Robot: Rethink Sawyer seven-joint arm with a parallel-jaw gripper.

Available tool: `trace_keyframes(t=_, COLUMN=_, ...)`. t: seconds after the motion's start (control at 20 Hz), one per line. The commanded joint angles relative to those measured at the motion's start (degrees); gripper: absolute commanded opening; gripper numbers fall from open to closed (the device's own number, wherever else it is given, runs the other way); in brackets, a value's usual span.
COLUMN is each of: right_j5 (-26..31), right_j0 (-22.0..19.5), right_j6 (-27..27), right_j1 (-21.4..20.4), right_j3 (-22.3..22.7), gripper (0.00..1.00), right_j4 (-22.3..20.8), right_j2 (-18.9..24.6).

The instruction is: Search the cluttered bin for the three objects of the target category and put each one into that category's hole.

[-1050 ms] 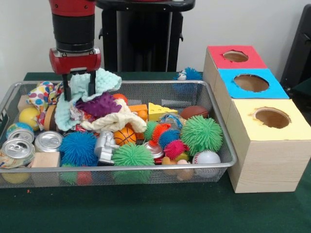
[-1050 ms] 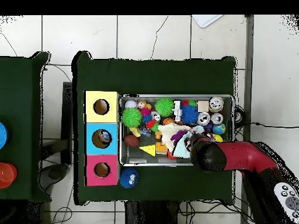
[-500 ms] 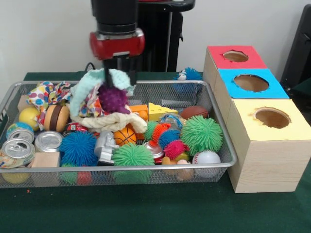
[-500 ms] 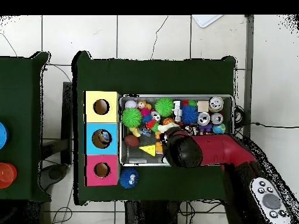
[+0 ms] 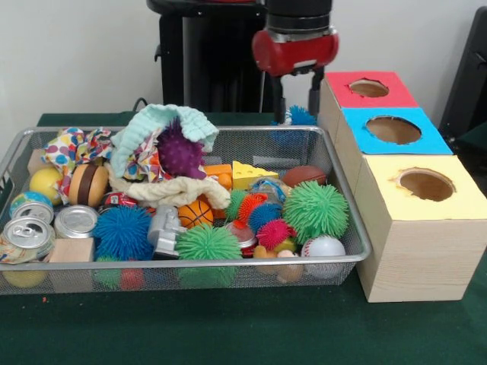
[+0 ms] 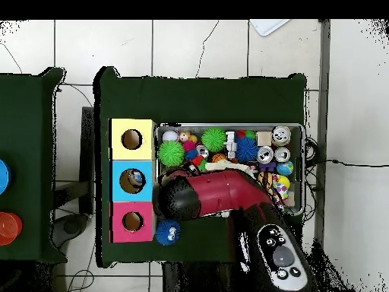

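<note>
Presently, the gripper (image 5: 295,95), jaws apart and empty, hangs above the wire bin's (image 5: 346,220) far right corner, beside the red-topped box (image 5: 358,99), its hole (image 5: 369,88) just rightward.

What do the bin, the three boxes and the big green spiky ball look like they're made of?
Bin: fine metal mesh, silvery; you see through its walls. Boxes: pale wood or wood-look board by the grain, with matte red, blue and yellow tops. Green ball: probably soft rubber, covered in thin floppy strands.
</note>
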Motion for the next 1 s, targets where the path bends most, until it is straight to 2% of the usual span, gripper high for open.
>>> trace_keyframes(t=0.05, right_j5=2.51, right_j0=2.33, right_j6=18.0, right_j1=0.19, right_j3=1.66, gripper=1.0, right_j4=3.59, right_j2=-5.8)
trace_keyframes(t=0.35, right_j5=-5.51, right_j0=4.9, right_j6=17.8, right_j1=7.3, right_j3=-1.59, gripper=1.0, right_j4=2.5, right_j2=-9.4)
trace_keyframes(t=0.55, right_j5=-9.79, right_j0=5.6, right_j6=15.92, right_j1=10.4, right_j3=-3.04, gripper=1.0, right_j4=-1.57, right_j2=-12.9)
trace_keyframes(t=0.7, right_j5=-9.98, right_j0=6.51, right_j6=14.24, right_j1=10.98, right_j3=-3.86, gripper=1.0, right_j4=-2.64, right_j2=-14.7)
trace_keyframes(t=1.0, right_j5=-8.63, right_j0=5.23, right_j6=9.23, right_j1=10.82, right_j3=-4.46, gripper=1.0, right_j4=-3.27, right_j2=-14.64)
